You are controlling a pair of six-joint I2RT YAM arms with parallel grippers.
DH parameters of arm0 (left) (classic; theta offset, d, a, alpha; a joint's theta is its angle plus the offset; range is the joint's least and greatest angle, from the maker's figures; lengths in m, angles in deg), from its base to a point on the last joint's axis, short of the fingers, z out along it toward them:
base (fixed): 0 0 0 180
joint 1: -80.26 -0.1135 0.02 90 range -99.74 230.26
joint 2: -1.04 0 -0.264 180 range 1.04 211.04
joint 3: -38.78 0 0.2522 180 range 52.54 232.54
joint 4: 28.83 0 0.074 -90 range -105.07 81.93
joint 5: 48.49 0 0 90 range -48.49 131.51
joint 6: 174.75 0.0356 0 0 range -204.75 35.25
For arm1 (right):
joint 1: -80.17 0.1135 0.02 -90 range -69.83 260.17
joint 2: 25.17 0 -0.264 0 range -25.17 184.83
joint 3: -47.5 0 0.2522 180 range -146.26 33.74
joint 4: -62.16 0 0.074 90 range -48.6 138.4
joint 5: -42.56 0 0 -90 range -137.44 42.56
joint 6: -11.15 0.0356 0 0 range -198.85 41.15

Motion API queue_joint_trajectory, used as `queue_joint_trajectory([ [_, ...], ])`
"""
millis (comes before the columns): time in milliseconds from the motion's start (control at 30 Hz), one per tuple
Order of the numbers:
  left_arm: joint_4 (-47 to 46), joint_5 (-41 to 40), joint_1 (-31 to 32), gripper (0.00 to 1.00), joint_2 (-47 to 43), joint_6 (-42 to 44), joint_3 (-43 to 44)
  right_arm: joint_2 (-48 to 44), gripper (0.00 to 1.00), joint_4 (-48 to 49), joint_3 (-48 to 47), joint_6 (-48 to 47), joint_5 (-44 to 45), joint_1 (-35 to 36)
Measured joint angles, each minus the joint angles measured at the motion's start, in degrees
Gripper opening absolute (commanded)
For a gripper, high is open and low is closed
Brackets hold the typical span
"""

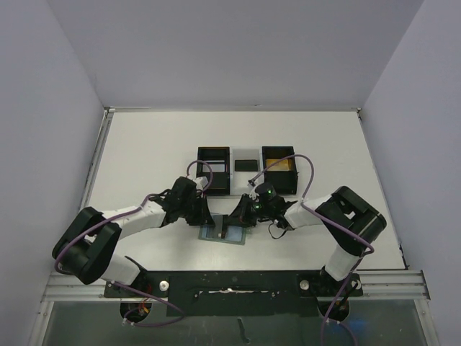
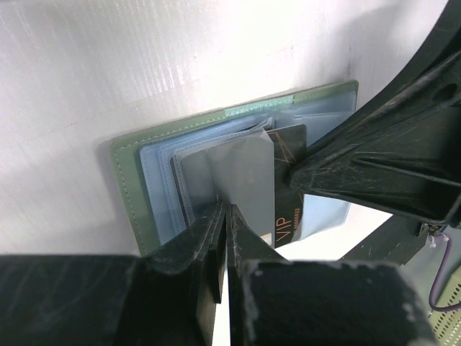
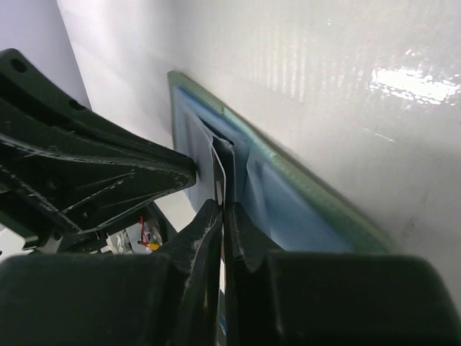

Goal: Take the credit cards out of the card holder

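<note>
Left gripper [image 2: 225, 213], foreground of its wrist view: jaws closed, tips at the near edge of a pale sheet [image 2: 241, 173] that lifts out of the holder [image 2: 126, 173]. Whether the sheet is pinched, and whether it is a card or a clear sleeve, cannot be told. Right gripper [image 3: 222, 209]: jaws likewise closed, with a thin pale edge standing in line with its tips. A grip on it is not confirmed. Seen from the left wrist, its tip meets the black card [image 2: 288, 209], which sits partly inside a blue pocket.

The holder lies open and flat on the table [image 2: 108, 65], between the two arms and under their gripper tips. Behind it stand two black boxes [image 1: 213, 171] with a white tray [image 1: 245, 155] between them. A dark flat shape in the tray and an orange tint in the right box may be cards already removed, but both are too small to tell.

Judgement: extraction is under way, with at least the black card left to draw out.
</note>
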Motion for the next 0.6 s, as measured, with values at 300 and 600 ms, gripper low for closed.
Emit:
queue_joint_trajectory([
  [300, 0.0, 2.4, 0.5, 0.13, -0.4, 1.8, -0.1, -2.6, 0.05, -1.0, 0.0, -0.5, -3.0, -2.6],
  [600, 0.7, 3.1, 1.3, 0.25, -0.4, 2.9, 0.0, -1.8, 0.09, -7.6, -2.8, -1.8, 0.7, -0.6],
])
